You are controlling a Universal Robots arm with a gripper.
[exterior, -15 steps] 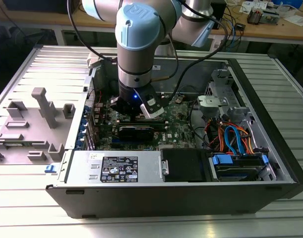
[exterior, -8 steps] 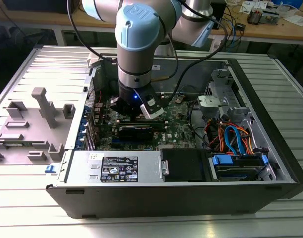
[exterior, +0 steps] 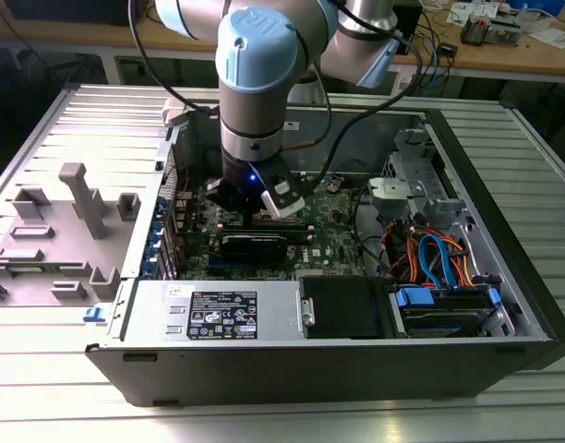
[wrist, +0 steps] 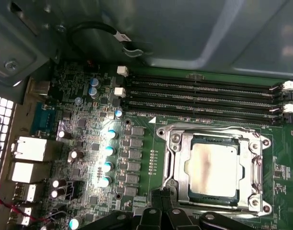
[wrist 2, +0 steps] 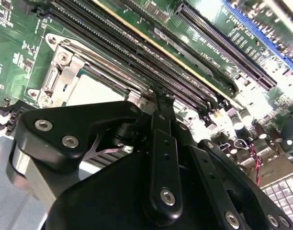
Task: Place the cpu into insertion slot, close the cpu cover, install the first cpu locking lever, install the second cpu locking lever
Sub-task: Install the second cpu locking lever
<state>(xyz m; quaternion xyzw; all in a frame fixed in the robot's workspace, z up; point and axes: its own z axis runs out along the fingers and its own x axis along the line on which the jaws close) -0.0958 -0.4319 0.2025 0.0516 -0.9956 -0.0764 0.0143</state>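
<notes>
In the exterior view the arm (exterior: pixel 264 55) stands over the case (exterior: pixel 504 277) at frame centre. In the first wrist view the cover (wrist: pixel 214 135) lies over the cpu (wrist: pixel 212 165) in the slot, lower right; the gripper (wrist: pixel 161 211), just beside, looks closed, empty.

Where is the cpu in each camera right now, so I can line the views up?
Exterior view: I cannot make it out; the arm stands over that part of the green board.
First wrist view: the cpu lies in the insertion slot, framed by the cpu cover.
Second wrist view: the cpu sits just beyond the gripper's black linkage.
Shared landmark: the long black memory slots beside the socket.
</notes>
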